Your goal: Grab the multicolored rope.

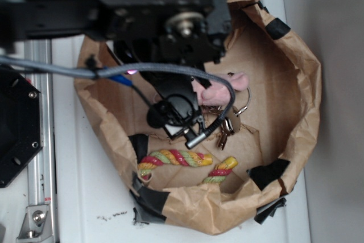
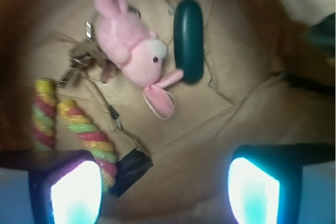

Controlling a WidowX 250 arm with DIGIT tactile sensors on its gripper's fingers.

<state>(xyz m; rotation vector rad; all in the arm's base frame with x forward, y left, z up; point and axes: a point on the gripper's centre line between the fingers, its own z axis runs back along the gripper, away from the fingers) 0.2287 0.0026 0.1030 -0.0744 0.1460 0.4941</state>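
At far left of the wrist view, multicolored rope [image 2: 86,132] lies bent on the paper bag [image 2: 247,103] floor; key bunch [image 2: 84,59] and pink plush [image 2: 134,51] beyond; pincer [image 2: 165,190] hangs apart, empty, presumably ready to straddle it.

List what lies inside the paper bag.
Multicolored rope, pink plush toy, keys and a dark green oval. In the exterior view, the arm covers part of the floor.

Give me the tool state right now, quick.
Tool: open and empty, jaws wide apart above the bag floor; the rope lies by one finger, not gripped.
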